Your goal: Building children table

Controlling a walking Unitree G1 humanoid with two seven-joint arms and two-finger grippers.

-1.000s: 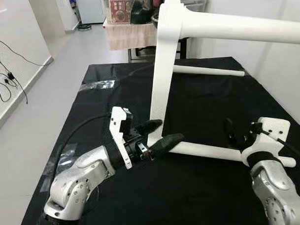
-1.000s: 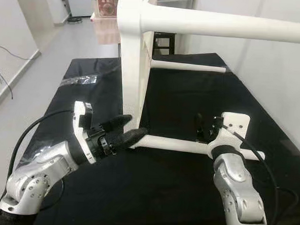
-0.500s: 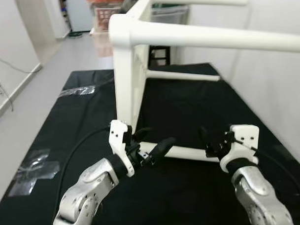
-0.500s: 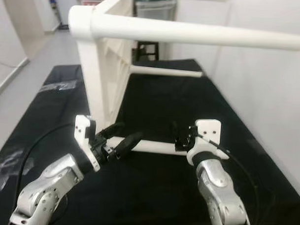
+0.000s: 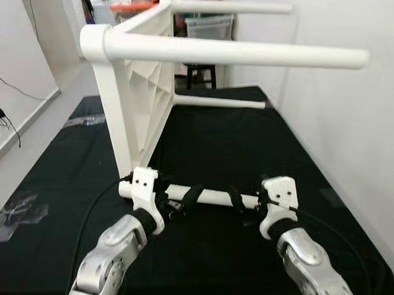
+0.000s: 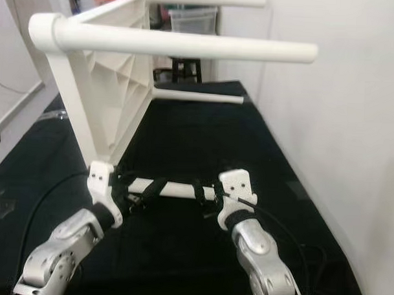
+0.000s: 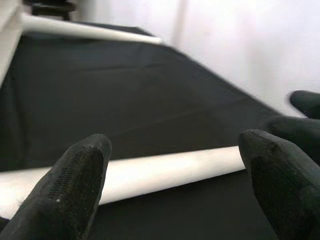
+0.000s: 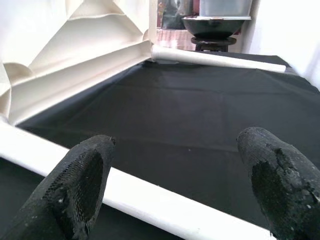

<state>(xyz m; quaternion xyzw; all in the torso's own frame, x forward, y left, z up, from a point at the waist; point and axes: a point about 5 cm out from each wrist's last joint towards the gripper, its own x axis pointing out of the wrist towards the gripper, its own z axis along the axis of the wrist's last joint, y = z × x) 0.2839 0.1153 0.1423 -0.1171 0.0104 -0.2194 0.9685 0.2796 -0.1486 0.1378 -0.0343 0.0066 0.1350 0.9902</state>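
Both grippers, left and right, are at the lower-centre table leg, jaws wide; stiff, light, smooth, likely slippery

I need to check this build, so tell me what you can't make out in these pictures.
- Tabletop: its flat face points away in the eye views.
- Nearest leg: the left gripper and right gripper cover its ends.
- Far clutter: too small and blurred to identify.
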